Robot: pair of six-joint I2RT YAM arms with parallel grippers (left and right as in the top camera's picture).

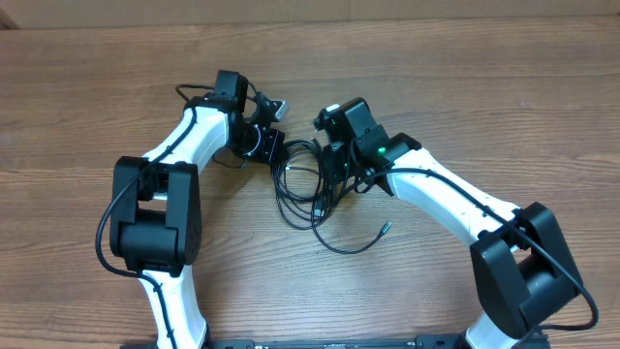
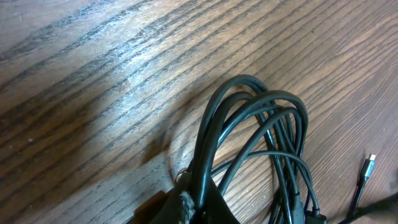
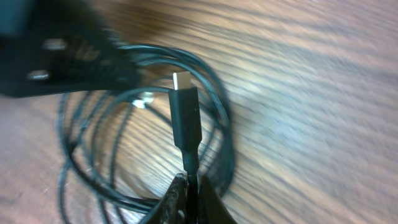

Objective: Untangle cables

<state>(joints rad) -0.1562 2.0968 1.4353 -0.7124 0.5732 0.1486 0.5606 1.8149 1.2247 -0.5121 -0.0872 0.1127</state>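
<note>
Connector at right jaws: black connector (image 3: 184, 106) with a silver tip, upright just above the clenched right jaws, which pinch its cord below the body.
Left jaws: clenched on a bunch of strands of the cables (image 2: 249, 124), which arch away ahead of them.
Cables: looped black tangle on the table (image 2: 93, 74), between the two pairs of jaws.
Loose plug: silver-tipped loose plug (image 2: 370, 160), off to one side of the left jaws, ungripped.
Step in hand: tangle gripped on both sides; separation judged barely begun.
Next move: probably drawing the held connector away from the left jaws, slowly, so the loops slip free rather than tighten.
</note>
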